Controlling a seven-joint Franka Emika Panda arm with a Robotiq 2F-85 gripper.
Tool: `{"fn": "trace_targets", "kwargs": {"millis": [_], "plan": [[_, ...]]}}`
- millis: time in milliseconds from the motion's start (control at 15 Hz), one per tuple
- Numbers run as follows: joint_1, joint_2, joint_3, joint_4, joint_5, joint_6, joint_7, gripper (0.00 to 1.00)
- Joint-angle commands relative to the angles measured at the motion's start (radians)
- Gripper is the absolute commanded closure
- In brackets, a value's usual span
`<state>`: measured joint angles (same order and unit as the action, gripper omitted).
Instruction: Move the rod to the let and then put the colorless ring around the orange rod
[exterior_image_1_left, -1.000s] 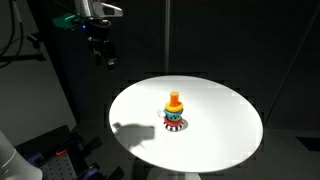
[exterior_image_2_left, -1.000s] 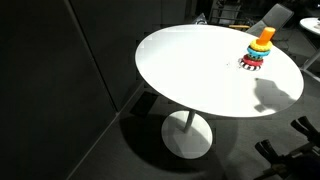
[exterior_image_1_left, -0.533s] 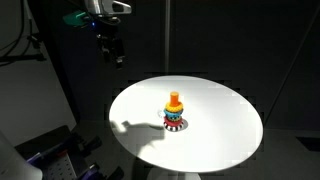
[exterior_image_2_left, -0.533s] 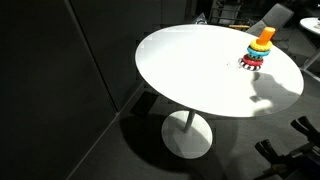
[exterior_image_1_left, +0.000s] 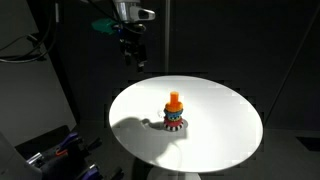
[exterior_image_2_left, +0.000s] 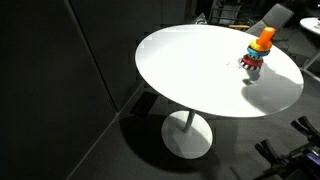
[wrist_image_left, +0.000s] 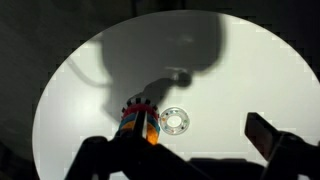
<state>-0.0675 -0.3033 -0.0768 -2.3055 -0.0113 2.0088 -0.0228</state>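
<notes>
A stacking toy with an orange rod (exterior_image_1_left: 174, 100) and coloured rings below it stands near the middle of the round white table (exterior_image_1_left: 220, 130). It also shows in an exterior view (exterior_image_2_left: 259, 48) and in the wrist view (wrist_image_left: 140, 123). A colorless ring (wrist_image_left: 174, 121) lies flat on the table just beside the toy. My gripper (exterior_image_1_left: 132, 56) hangs high above the table, well apart from the toy. In the wrist view the gripper (wrist_image_left: 180, 142) is open and empty, with both fingers dark at the bottom of the frame.
The table stands on a single pedestal foot (exterior_image_2_left: 188, 135) in a dark room. The arm's shadow (wrist_image_left: 165, 50) falls across the tabletop. Dark equipment (exterior_image_1_left: 55, 150) sits below the table's edge.
The gripper has moved sideways from beyond the table's edge to a spot nearer above the table, still high. Its shadow has shifted towards the toy. The toy and the ring have not moved.
</notes>
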Motion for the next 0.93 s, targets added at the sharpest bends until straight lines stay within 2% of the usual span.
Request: {"fn": "trace_targets", "kwargs": {"millis": [0,400,533,867], "plan": [[-0.011,0.102,-0.022,0.075,0.008,0.021,-0.029,0.0],[-0.02,0.201,-0.04,0.12,0.008,0.08,-0.06,0.0],[-0.018,0.184,-0.032,0.089,0.001,0.083,-0.034,0.0],[-0.02,0.201,-0.033,0.108,0.001,0.085,-0.034,0.0]]}}
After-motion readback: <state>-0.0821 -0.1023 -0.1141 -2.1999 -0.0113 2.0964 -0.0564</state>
